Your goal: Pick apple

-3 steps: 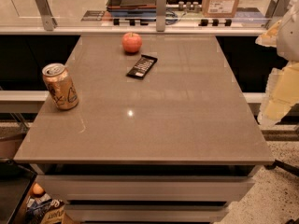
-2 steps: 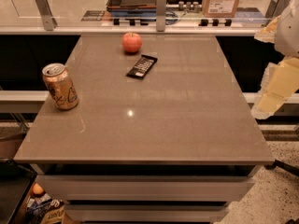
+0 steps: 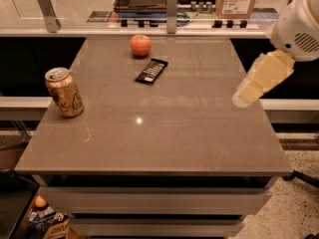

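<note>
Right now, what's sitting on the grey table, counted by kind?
Small round red-orange apple: 1
Gold drink can: 1
Flat black rectangular object: 1
Total: 3 on the grey table
The gripper hangs by the table's right edge.

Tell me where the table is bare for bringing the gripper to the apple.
The gripper hangs over the table's right edge. Bare: the whole right half, up to the apple's right, and the front, between the can and the right edge. Tightest: the apple's front, where the black bar lies close.
</note>
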Robot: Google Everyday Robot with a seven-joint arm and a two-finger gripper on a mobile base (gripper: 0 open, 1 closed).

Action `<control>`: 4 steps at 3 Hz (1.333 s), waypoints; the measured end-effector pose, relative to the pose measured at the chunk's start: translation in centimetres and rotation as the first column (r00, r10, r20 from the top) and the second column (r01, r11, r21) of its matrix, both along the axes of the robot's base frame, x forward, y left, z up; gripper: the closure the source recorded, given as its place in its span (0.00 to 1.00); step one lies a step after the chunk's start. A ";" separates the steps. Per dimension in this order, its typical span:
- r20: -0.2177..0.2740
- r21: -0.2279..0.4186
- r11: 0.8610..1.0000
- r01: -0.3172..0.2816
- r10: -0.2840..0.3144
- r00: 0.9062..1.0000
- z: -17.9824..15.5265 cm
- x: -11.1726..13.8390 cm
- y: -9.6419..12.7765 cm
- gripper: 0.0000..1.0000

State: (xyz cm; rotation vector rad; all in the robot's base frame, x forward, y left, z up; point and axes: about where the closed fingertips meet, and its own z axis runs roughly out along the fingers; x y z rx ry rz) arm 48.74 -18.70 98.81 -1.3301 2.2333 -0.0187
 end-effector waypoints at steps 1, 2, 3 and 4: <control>0.049 0.079 0.991 0.112 -0.116 0.992 -0.2 2.8 2.1 0.00; 0.104 0.171 0.962 0.212 -0.232 0.967 -0.5 5.3 3.7 0.00; 0.135 0.215 0.949 0.230 -0.262 0.956 0.5 6.0 4.0 0.00; 0.133 0.209 0.951 0.227 -0.257 0.957 0.5 5.9 4.0 0.00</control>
